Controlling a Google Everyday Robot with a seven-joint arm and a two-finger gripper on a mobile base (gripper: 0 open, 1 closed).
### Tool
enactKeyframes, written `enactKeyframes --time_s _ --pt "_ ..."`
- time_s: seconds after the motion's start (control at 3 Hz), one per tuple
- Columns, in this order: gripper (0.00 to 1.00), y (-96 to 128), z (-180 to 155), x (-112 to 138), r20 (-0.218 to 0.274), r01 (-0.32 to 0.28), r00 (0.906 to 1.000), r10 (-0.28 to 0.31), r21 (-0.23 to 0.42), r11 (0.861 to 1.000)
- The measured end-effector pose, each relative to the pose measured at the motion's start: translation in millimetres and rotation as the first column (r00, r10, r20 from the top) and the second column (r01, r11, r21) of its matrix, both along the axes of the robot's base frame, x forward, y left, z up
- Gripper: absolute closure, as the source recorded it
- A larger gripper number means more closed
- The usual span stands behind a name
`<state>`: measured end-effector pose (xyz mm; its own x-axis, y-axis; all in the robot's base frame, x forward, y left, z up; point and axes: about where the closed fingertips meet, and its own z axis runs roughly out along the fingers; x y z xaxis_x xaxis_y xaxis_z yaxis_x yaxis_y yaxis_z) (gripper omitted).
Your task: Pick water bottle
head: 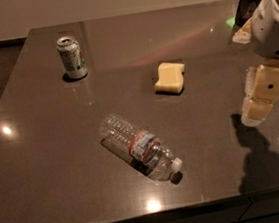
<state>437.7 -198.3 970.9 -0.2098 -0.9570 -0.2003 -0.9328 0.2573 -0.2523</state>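
Grey tabletop (62,182), pincer (254,113) above right edge

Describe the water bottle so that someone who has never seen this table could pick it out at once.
On the dark table, look near the front edge, left of the gripper hanging at the right side. The water bottle lies there on its side. Unlike the upright can far back and the yellow sponge, it is clear, ribbed, white-capped, with a red-edged label.
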Motion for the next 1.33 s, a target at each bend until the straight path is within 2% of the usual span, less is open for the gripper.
enactKeyframes --time_s 0.33,0.67,1.0,1.33 --pt "0.00 26.6 -13.8 -0.6 -0.008 0.002 1.0000 -0.003 -0.015 1.000" --pt "0.00 70.8 -41.5 2.0 -0.065 0.009 0.9978 -0.010 -0.017 1.000" --pt "0.00 97.8 -58.1 6.5 -0.117 0.025 0.9928 -0.024 0.004 1.000" --pt "0.00 125.4 -74.2 3.3 -0.177 0.039 0.9836 -0.033 0.033 0.999"
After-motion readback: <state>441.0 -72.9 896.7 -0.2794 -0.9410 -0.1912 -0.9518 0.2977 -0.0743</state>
